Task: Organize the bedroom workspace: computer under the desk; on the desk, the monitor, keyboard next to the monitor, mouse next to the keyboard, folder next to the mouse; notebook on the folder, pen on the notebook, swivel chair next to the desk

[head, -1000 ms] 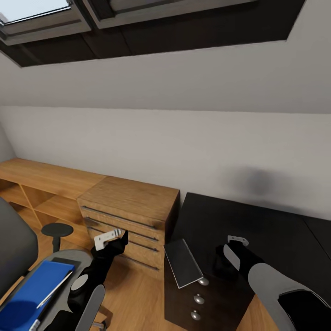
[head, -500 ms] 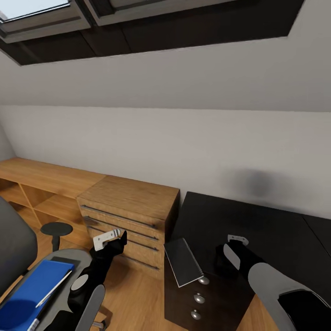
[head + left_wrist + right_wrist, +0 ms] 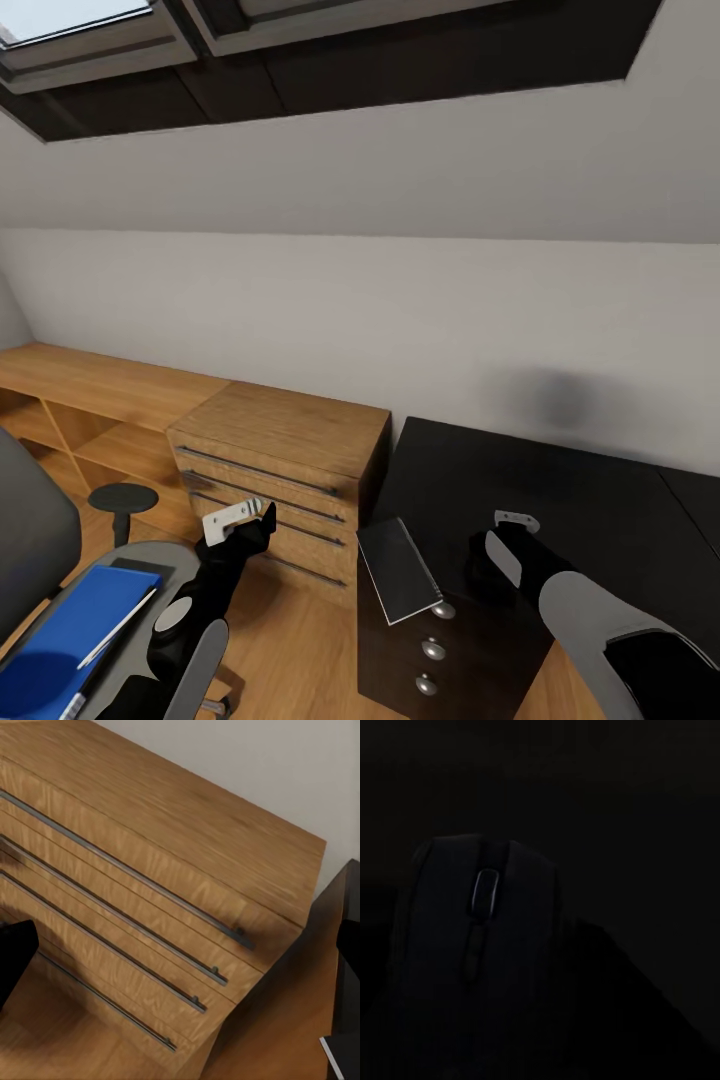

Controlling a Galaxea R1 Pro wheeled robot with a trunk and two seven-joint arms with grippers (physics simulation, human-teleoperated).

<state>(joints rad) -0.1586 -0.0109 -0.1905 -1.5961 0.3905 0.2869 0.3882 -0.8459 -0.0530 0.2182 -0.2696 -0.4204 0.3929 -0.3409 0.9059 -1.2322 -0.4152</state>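
The mouse [image 3: 484, 945] sits just beneath the right gripper [image 3: 505, 545] near the desk's [image 3: 600, 500] front-left corner; I cannot tell whether its claw is spread. Lower straight, squeeze the flanks evenly.

Soft daylight; right wrist view near-black.

Your left arm [image 3: 195, 625] reaches forward and up from the lower left, wrist raised, left gripper [image 3: 240, 518] pointing ahead; I can't tell how its jaws stand. Your right arm [image 3: 590, 620] comes in from the lower right, forearm angled inward. Right gripper [image 3: 505, 530] points down and forward, too dark to judge.
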